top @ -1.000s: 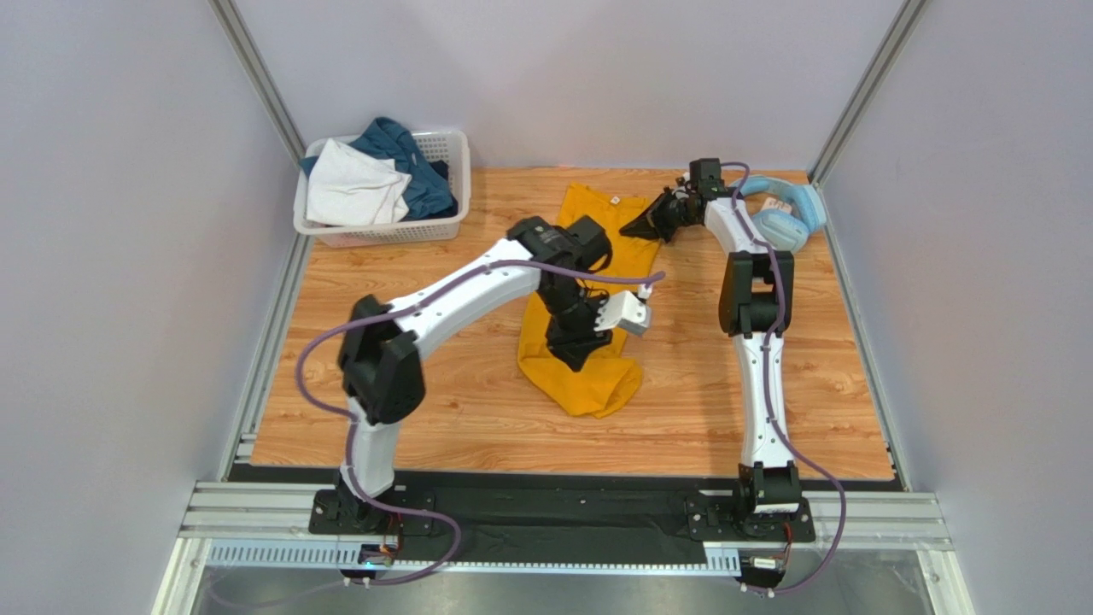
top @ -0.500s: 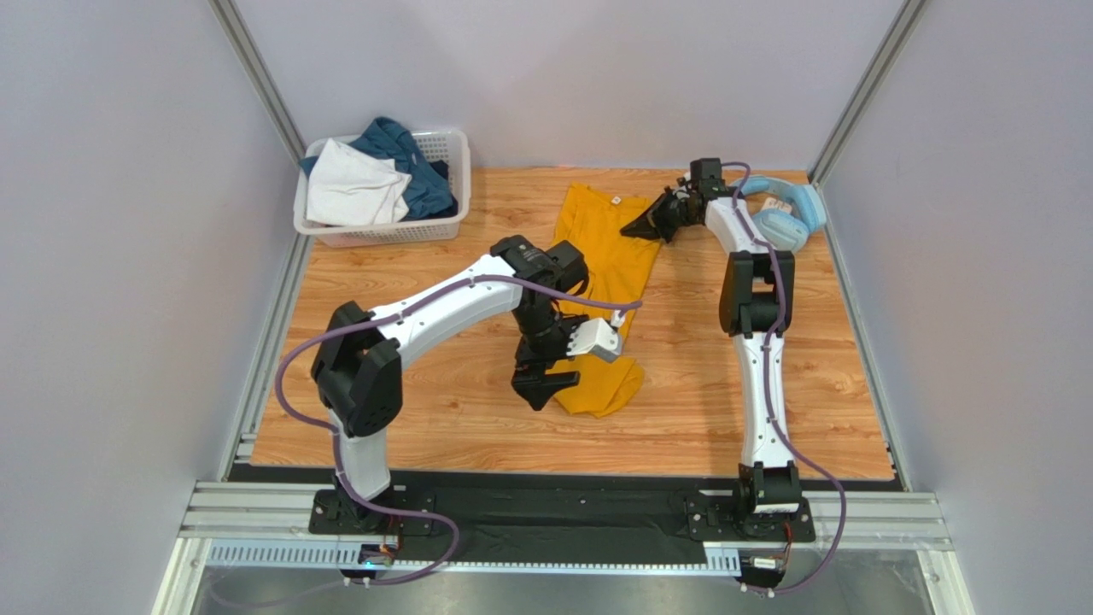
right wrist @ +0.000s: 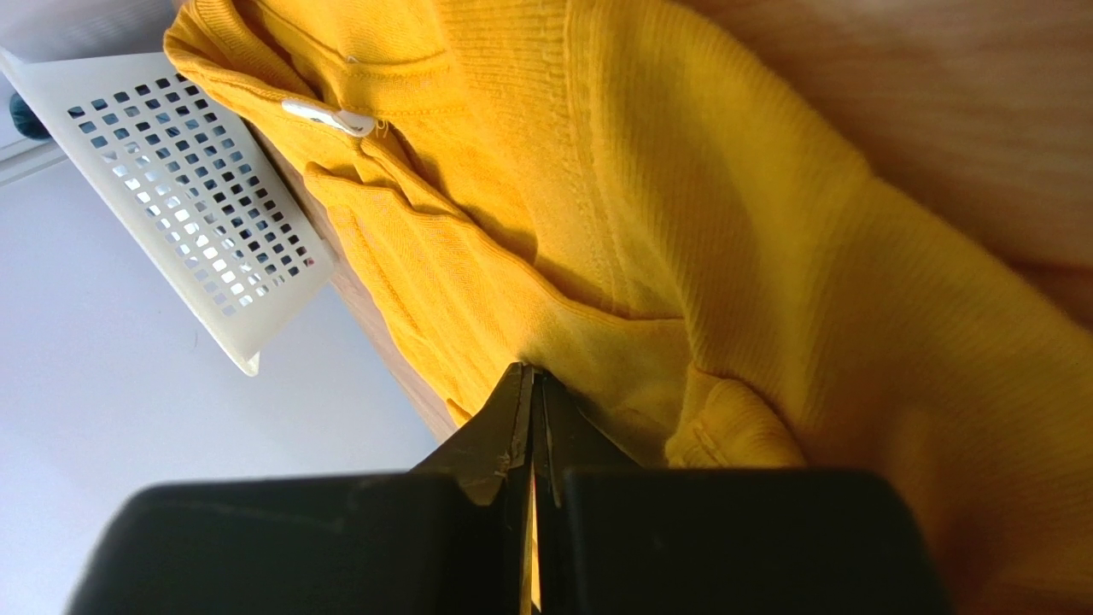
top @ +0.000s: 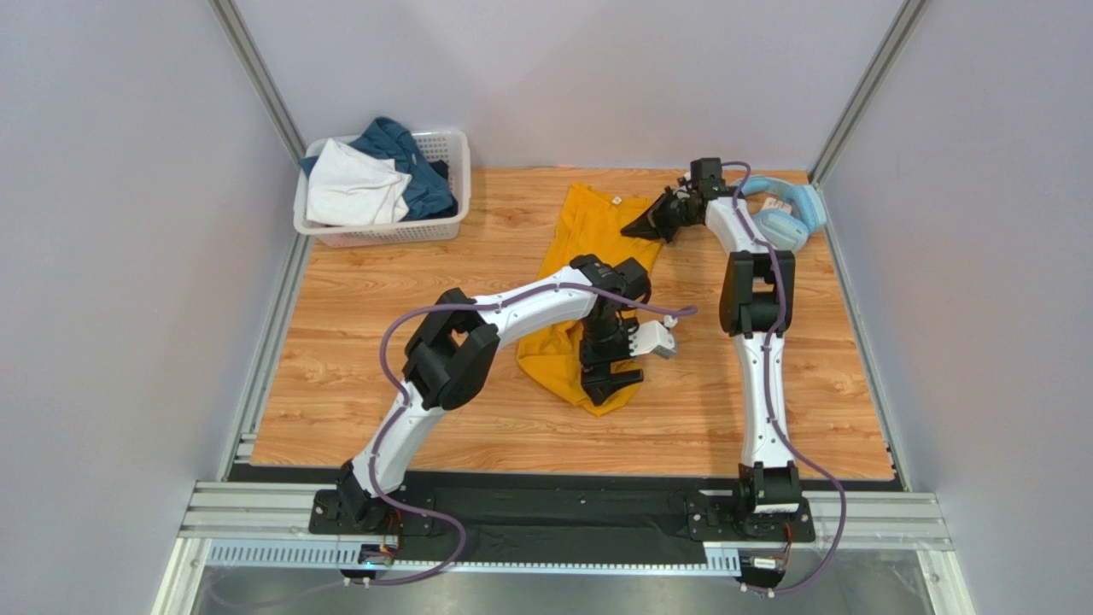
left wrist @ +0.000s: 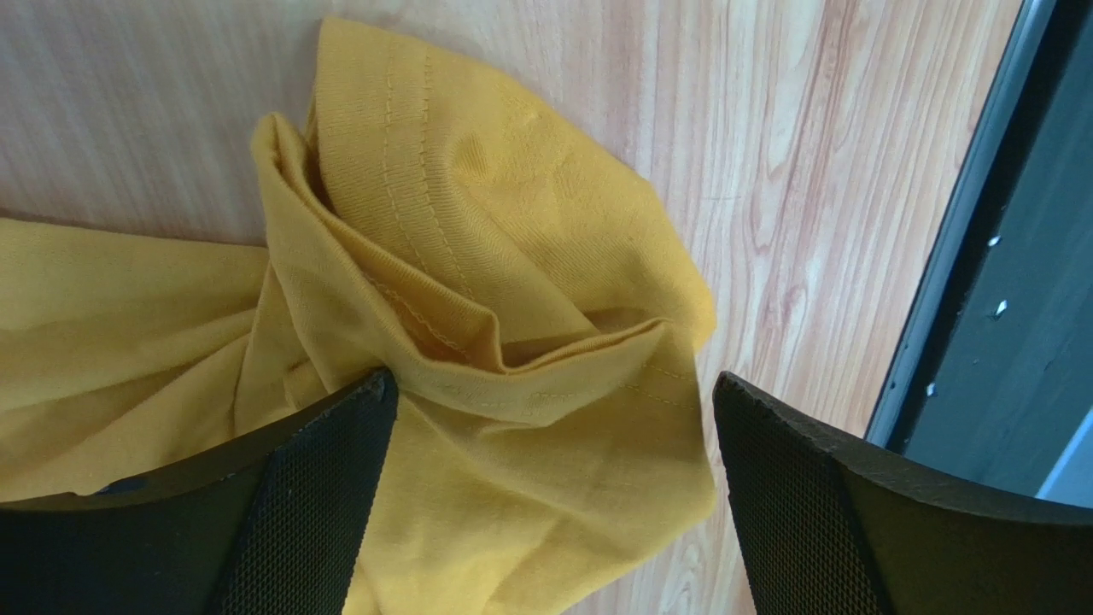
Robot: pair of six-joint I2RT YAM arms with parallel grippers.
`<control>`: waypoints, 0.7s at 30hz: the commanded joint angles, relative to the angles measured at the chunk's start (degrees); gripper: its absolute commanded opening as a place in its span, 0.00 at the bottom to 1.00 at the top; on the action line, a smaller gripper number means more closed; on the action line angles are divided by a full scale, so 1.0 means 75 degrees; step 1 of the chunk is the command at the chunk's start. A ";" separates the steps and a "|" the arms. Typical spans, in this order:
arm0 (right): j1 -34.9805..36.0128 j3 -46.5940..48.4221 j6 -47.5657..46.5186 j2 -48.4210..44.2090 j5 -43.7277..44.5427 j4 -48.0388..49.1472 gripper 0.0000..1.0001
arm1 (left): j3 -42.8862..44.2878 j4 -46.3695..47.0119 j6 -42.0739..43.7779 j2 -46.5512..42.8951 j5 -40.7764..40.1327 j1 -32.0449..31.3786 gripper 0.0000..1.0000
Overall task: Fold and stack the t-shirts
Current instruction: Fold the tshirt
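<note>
A mustard-yellow t-shirt (top: 597, 244) lies in a long narrow strip on the wooden table, its near end bunched up. My left gripper (top: 612, 379) hangs open over that bunched end (left wrist: 513, 256), with one finger (left wrist: 321, 487) on the cloth and the other finger (left wrist: 796, 500) over bare wood beside it. My right gripper (top: 638, 228) is shut at the shirt's far right edge, and in the right wrist view its tips (right wrist: 530, 374) pinch the yellow cloth (right wrist: 770, 256). A white t-shirt (top: 353, 186) and a dark teal-blue one (top: 413, 160) lie in the basket.
The white lattice basket (top: 385, 233) stands at the far left corner and also shows in the right wrist view (right wrist: 193, 180). Light-blue headphones (top: 778, 213) lie at the far right, behind the right arm. A dark rail (left wrist: 1014, 282) runs along the table's near edge.
My left gripper has opened and let go of the yellow shirt. It swung left off the near end, then came back right over it. The right gripper has not moved.
</note>
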 commanded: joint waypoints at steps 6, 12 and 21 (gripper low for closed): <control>-0.0094 -0.0042 -0.0188 0.0083 0.0683 -0.0375 0.00 | 0.0616 0.0056 -0.0195 0.0536 -0.0221 0.0019 1.00; -0.0094 -0.0066 -0.0153 0.0071 0.0683 -0.0364 0.00 | 0.0639 0.0056 -0.0042 0.0700 -0.0174 0.0020 0.94; -0.0106 -0.0194 -0.0188 0.0083 0.0683 -0.0340 0.00 | 0.0956 -0.0190 -0.0265 0.0877 -0.0349 0.0020 0.21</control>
